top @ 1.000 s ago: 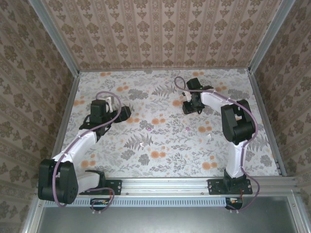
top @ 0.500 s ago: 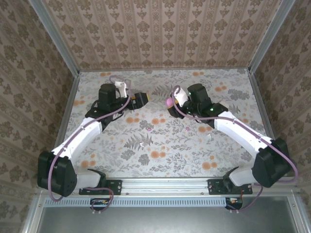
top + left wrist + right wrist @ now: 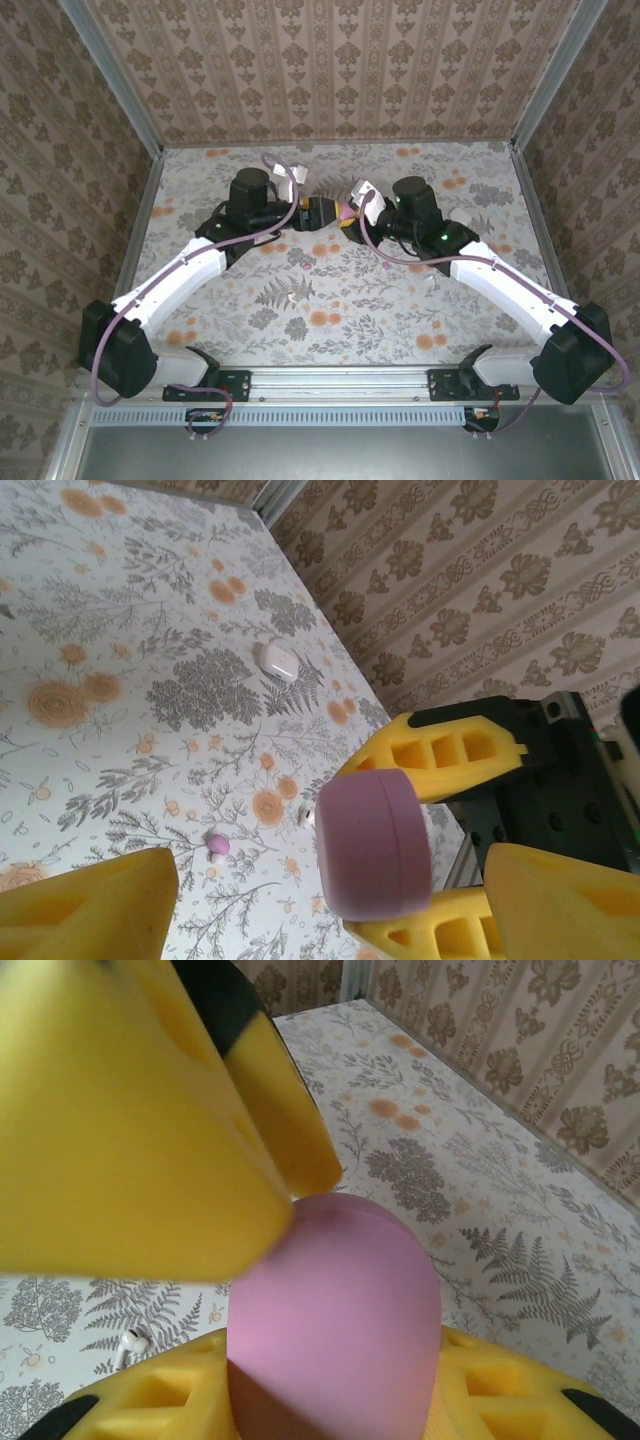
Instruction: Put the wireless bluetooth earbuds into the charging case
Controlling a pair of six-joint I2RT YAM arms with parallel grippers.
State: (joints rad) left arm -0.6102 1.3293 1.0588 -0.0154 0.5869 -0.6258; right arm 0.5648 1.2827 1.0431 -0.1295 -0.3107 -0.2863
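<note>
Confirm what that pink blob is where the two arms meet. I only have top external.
Observer: It's the charging case, clamped between the right fingers.
Operator: Left holding it too?
Observer: No. The left fingers are open, one on each side of the case, with gaps.
Operator: Earbuds in?
Observer: At least one isn't. A magenta earbud lies loose on the table.
</note>
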